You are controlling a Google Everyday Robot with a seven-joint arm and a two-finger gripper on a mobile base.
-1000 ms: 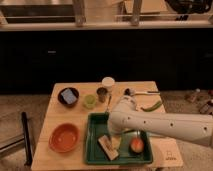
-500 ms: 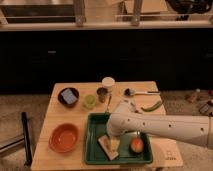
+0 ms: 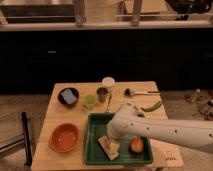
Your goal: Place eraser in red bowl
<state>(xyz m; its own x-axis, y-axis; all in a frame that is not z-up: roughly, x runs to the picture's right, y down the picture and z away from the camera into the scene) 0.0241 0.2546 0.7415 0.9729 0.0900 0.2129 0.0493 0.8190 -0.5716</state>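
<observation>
Hand [image 3: 113, 136] lowered over eraser [image 3: 110, 148] in tray [image 3: 94, 150]; red bowl [image 3: 64, 139] apart

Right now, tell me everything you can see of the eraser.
The eraser is a small pale tan block with flat sides and a lighter top face. It lies flat, turned at a slant, on the floor of the tray, left of middle. The gripper at the white arm's end hangs right over its far end; whether they touch cannot be told. The eraser sits apart from the round orange thing to its right, and not in the red bowl.
</observation>
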